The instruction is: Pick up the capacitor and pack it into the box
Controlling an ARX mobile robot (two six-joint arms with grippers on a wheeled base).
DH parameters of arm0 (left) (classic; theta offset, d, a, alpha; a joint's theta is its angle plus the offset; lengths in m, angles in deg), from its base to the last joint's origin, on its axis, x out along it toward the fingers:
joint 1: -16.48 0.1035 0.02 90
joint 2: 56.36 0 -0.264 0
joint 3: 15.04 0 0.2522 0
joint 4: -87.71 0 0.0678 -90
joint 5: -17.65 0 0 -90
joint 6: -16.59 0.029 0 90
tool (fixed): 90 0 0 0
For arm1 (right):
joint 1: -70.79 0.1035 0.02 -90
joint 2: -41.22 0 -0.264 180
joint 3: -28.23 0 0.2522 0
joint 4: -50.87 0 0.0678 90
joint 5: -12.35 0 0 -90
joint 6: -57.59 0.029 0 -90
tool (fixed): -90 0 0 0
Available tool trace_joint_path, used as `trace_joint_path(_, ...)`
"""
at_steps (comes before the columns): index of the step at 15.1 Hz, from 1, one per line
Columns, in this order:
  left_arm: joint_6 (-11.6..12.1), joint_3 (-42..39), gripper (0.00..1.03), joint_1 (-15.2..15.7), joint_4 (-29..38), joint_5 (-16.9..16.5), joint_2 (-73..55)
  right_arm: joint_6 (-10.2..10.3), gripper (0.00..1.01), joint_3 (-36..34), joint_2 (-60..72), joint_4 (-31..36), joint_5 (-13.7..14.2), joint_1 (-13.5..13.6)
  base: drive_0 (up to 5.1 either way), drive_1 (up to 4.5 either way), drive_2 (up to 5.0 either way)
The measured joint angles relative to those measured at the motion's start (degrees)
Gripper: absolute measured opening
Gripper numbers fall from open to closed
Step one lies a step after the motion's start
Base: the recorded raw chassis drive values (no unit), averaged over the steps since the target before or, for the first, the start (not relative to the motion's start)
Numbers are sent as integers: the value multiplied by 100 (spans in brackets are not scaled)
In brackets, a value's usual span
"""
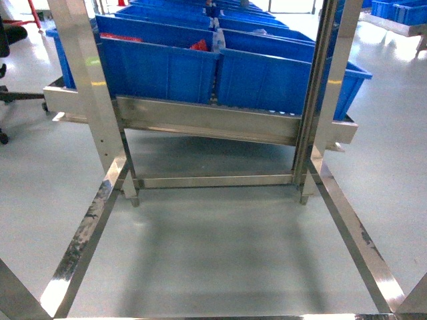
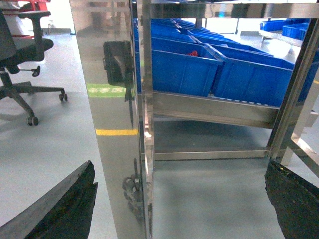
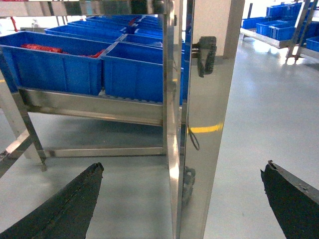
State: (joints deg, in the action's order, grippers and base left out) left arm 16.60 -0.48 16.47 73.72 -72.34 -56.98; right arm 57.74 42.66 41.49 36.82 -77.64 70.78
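Observation:
No capacitor and no box show in any view. In the left wrist view my left gripper [image 2: 179,201] stands open and empty, its dark fingers [image 2: 65,211] wide apart on either side of a shiny steel post [image 2: 112,124]. In the right wrist view my right gripper [image 3: 179,199] is open and empty in the same way, its fingers [image 3: 294,199] straddling another steel post [image 3: 209,124]. Neither gripper appears in the head view.
A steel rack [image 1: 207,123] carries rows of blue crates [image 1: 160,67]; some hold red items [image 1: 199,45]. Steel frame rails [image 1: 83,237] run along the grey floor [image 1: 220,247] on both sides. An office chair [image 2: 20,55] stands at the left. More blue crates [image 3: 279,12] sit far right.

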Motion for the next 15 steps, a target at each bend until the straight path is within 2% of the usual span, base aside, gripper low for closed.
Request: trace_joint_path(15,0,0,98,0,0,0,0,0,98,0,0,0,0,0,0,0,0)
